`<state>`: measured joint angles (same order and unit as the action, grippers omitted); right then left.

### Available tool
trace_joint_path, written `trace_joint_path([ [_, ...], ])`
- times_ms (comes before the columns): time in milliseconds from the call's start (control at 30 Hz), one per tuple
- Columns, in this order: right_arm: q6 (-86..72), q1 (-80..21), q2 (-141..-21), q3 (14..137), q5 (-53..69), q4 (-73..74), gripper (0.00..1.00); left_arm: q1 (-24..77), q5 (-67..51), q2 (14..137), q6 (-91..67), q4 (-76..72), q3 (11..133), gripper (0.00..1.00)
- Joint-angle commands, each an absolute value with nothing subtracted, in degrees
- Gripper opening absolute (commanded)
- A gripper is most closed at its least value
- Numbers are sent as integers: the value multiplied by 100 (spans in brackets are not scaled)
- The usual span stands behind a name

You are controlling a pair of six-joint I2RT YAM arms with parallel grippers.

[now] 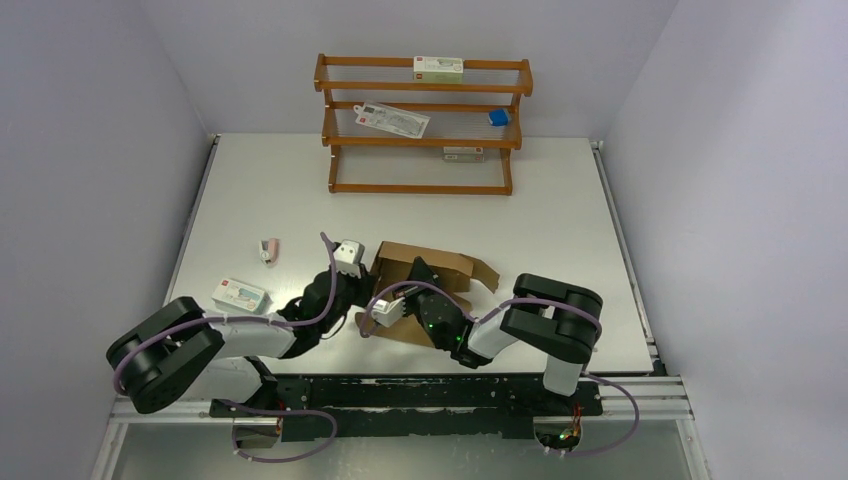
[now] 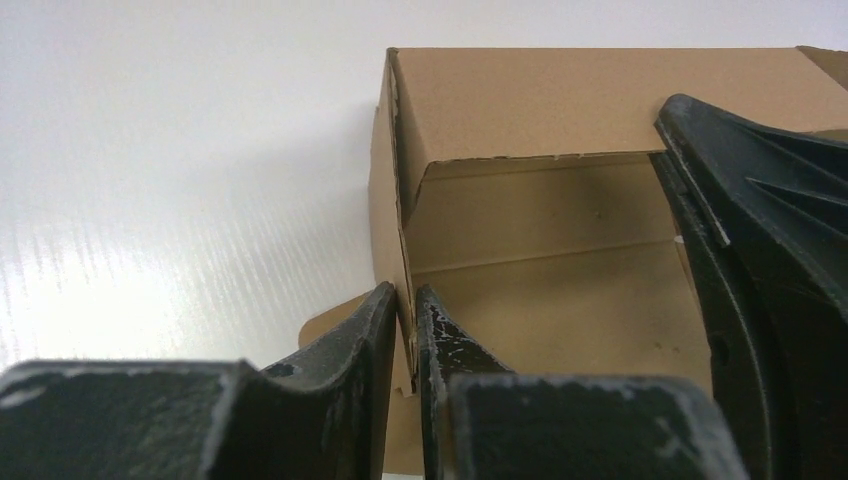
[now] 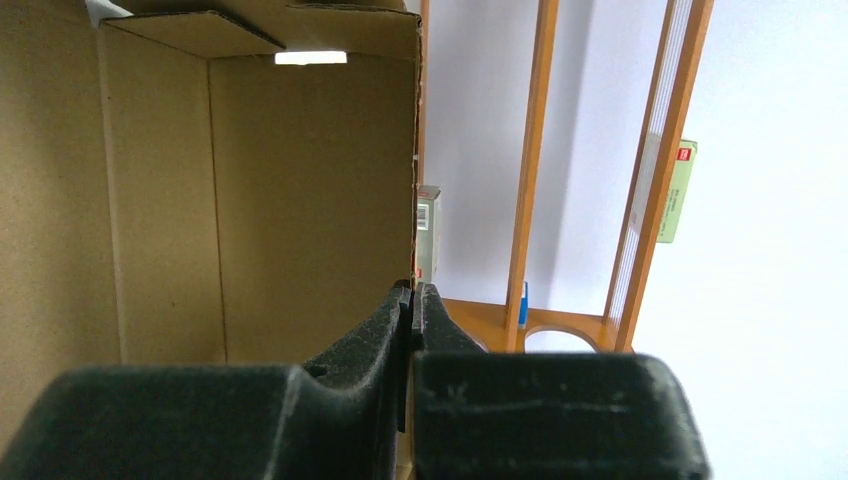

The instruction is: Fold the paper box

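Paper box (image 1: 450,262) part-folded, left fingers (image 2: 362,350) pinching its side wall, right fingers (image 3: 375,332) clamped on another wall's edge

Setting: robotics lab test cell. Evidence: white table (image 1: 560,200) boxed in by plain pale walls (image 1: 90,150) on 3 sides. Left arm (image 1: 250,335) and right arm (image 1: 545,320) bolted to a black rail (image 1: 450,392) at 6 o'clock, trailing purple cables (image 1: 280,440). Orange wooden rack (image 1: 420,125) at 12 o'clock, holding a white carton (image 1: 438,67).

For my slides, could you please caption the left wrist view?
Left gripper pinches a wall of the half-folded box.
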<state>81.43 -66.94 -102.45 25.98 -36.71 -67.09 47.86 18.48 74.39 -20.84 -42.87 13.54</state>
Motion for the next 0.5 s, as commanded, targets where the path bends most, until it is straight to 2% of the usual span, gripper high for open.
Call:
trace_joint_path([
  [0, 7971, -6733, -10134, 2637, -3653, -6953, 5, 4842, 1439, 7544, -2363, -4741, 1301, 20],
  [133, 7968, -6733, -10172, 2590, -3615, -7020, 5, 4837, 1230, 7604, -2442, -4831, 1292, 26],
  [267, 8008, -6737, -10219, 2512, -3557, -7137, 4, 4837, 1272, 7527, -2430, -4726, 1256, 37],
  [467, 7954, -6732, -10122, 2439, -3491, -6969, 2, 4834, 1465, 6616, -2206, -3981, 1218, 52],
])
